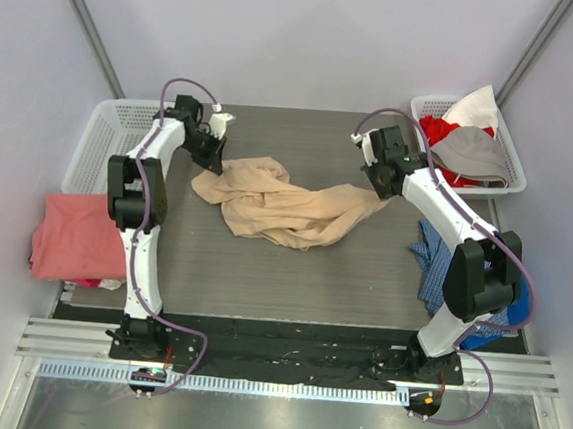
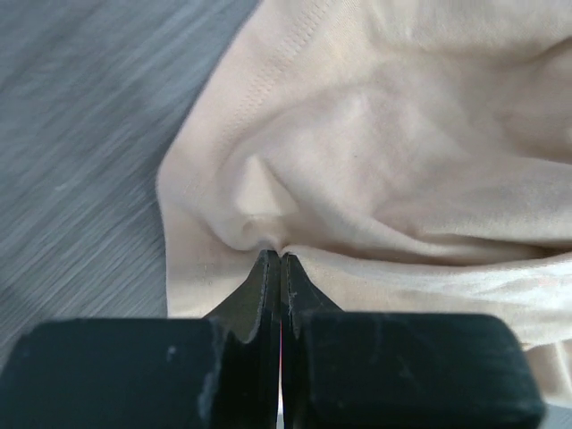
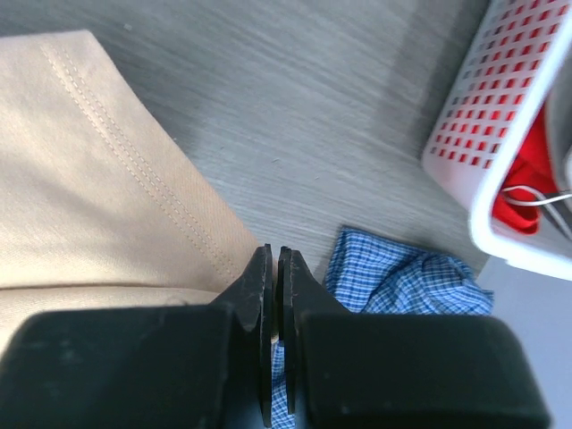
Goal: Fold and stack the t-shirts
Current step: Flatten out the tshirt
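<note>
1. Tan t-shirt (image 1: 287,210) lies crumpled across the far half of the grey table (image 1: 291,275).
2. Left gripper (image 2: 273,259), at the table's far left, is clamped tight on a fold of it.
3. Right gripper (image 3: 274,253), at the table's far right, is closed at the shirt's hem; it grips the cloth.
4. Salmon-pink t-shirt (image 1: 74,236) lies off the table's left edge.

Tabletop (image 1: 261,273): bare along near half and far strip.
Centre, far half: crumpled tan shirt (image 1: 287,210).
Far corners: left basket (image 1: 97,143), right basket (image 1: 513,154).
Edges: pink shirt (image 1: 74,236) left, blue cloth (image 1: 429,252) right.
</note>
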{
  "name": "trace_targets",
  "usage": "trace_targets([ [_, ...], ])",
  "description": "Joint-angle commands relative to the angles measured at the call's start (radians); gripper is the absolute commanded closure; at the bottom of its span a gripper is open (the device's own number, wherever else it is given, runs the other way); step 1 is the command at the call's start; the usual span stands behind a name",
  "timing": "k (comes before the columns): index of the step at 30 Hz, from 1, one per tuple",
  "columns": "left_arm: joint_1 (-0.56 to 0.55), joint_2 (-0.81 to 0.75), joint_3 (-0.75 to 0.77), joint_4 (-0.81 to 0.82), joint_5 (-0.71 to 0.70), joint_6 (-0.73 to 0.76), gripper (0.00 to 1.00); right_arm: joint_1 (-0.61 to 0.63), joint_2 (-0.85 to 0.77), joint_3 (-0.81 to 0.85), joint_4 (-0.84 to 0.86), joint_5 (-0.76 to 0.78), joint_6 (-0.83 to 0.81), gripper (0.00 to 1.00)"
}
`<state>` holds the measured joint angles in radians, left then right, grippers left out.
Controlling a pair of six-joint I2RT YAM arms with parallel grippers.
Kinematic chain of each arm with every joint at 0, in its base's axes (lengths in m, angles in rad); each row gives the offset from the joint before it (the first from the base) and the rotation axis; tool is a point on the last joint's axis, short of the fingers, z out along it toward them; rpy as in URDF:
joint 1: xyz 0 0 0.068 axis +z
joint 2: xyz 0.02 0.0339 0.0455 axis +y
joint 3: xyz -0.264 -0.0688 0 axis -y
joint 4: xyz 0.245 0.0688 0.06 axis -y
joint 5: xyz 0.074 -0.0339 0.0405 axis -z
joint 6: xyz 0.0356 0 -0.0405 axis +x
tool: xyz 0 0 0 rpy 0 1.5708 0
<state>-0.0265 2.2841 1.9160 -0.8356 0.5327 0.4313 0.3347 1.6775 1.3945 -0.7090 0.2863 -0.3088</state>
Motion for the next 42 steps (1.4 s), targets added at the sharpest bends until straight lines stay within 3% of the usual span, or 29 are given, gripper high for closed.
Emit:
trace_targets([
  [1, 0.004, -0.181, 0.038, 0.058, -0.078, -0.078, 1.00, 0.004, -0.039, 0.107, 0.008, 0.065, -0.029, 0.99],
  [14, 0.004, -0.351, 0.086, 0.081, -0.252, -0.193, 1.00, 0.001, -0.071, 0.273, -0.009, 0.200, -0.118, 0.99],
  [22, 0.004, -0.429, 0.166, 0.099, -0.330, -0.279, 1.00, -0.023, -0.064, 0.460, -0.001, 0.286, -0.180, 0.99],
  [27, 0.004, -0.485, 0.230, 0.228, -0.449, -0.347, 1.00, -0.063, -0.039, 0.619, 0.101, 0.353, -0.286, 0.99],
  [37, 0.005, -0.531, 0.386, 0.311, -0.551, -0.367, 1.00, -0.089, -0.036, 0.725, 0.293, 0.381, -0.400, 0.99],
  [42, 0.004, -0.574, 0.367, 0.383, -0.505, -0.367, 1.00, -0.089, -0.024, 0.788, 0.374, 0.367, -0.473, 0.99],
])
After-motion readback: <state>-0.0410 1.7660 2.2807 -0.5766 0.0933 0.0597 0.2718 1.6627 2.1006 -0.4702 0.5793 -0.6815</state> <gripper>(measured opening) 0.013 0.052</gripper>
